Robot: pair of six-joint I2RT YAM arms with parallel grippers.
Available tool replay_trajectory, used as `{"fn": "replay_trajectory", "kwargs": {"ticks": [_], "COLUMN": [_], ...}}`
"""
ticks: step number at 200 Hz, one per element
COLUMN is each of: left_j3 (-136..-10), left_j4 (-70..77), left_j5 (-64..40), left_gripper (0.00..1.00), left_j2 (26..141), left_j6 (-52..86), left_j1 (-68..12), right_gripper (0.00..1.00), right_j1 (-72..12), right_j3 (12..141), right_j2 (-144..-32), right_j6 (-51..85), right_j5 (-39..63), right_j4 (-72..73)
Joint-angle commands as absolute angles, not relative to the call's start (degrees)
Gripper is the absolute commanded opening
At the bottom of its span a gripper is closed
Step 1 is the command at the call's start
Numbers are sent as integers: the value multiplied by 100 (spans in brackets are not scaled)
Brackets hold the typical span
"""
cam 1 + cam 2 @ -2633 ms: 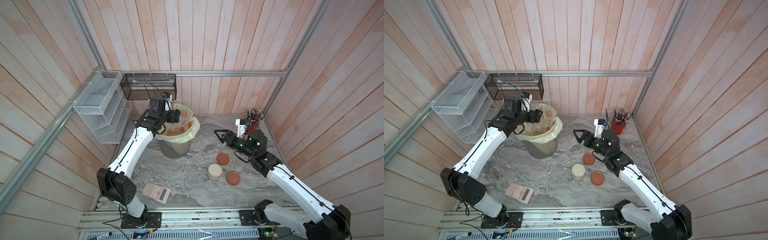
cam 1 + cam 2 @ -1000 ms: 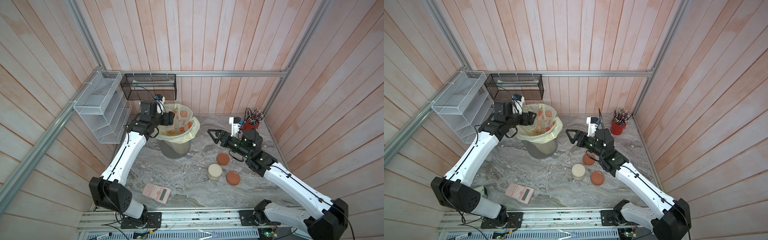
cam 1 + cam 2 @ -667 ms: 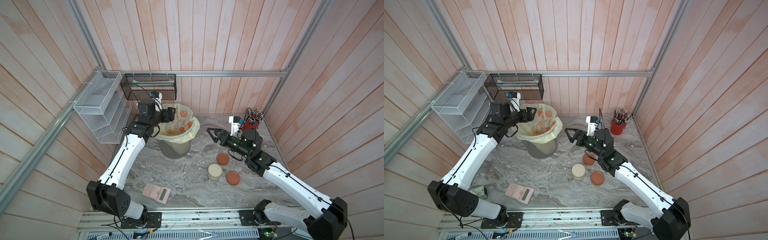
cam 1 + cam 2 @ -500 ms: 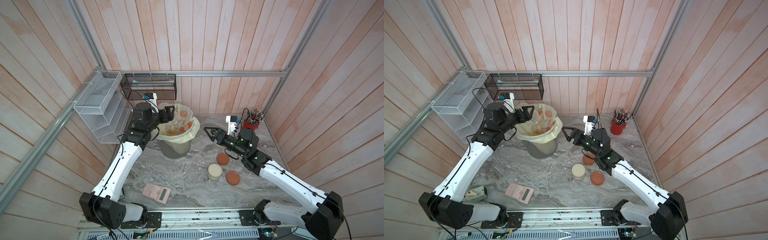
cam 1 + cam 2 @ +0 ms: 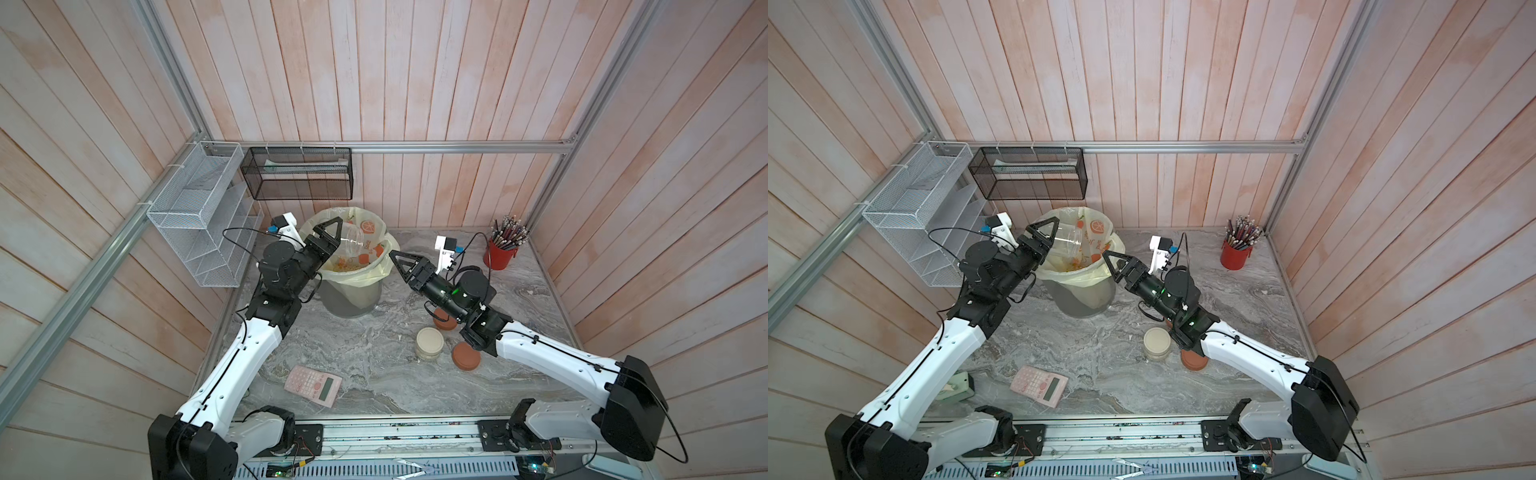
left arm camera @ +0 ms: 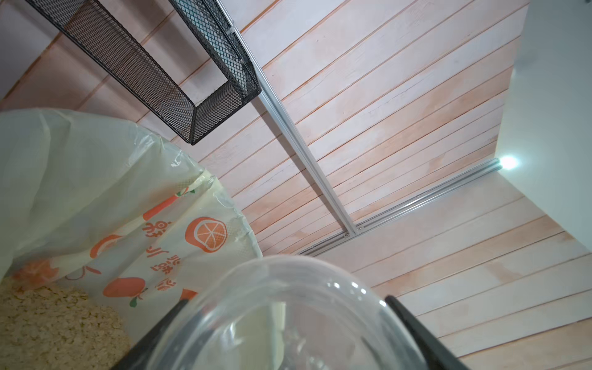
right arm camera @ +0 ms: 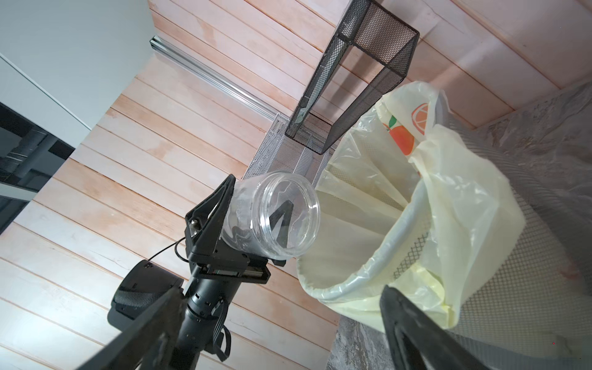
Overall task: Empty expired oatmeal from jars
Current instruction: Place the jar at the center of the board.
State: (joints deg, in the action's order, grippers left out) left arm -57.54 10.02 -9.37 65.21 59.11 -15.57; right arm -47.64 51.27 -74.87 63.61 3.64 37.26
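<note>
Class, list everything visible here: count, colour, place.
clear jar: one, transparent, tilted over bin
oatmeal: one heap, beige, inside bin
bin: one, grey, cream printed liner, table back
cream-lidded jar: one, table centre-right
terracotta lids: two, beside it, one partly hidden
calculator: one, pink, table front
pencil cup: one, red, back-right corner
mesh basket: one, black, back wall
wire rack: one, white, left wall
pale green object: one, front-left, partly hidden
left gripper: black, shut on clear jar
right gripper: black, open, beside bin

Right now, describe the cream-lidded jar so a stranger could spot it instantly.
Start at the grey bin on the marble table. In front of it, toward the right arm, stands a squat jar. Its lid is cream; the two lids beside it are terracotta-orange.
</note>
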Motion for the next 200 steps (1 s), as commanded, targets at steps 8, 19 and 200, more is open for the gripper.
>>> {"fn": "replay_trajectory", "kwargs": {"ticks": [8,19,200], "left_j3": [-5609,-5530,-4590], "left_j4": [2081,2187,2243], "left_j5": [-717,-712,35], "left_gripper": [14,14,13], "left_j2": [6079,6011,4953], "left_j6": [6583,6710,7733], "left_j1": [-1585,-1591,-1792], "right_gripper": [98,98,98], "right_j1": [-4927,-4998,-5772], "right_j3": [5343,5517,6936], "right_j2": [-7732,-7878,-9523], "right_j6": [6574,6574,7431], "right_j5": [129,126,-286], "right_j4": [4201,4140,4859]}}
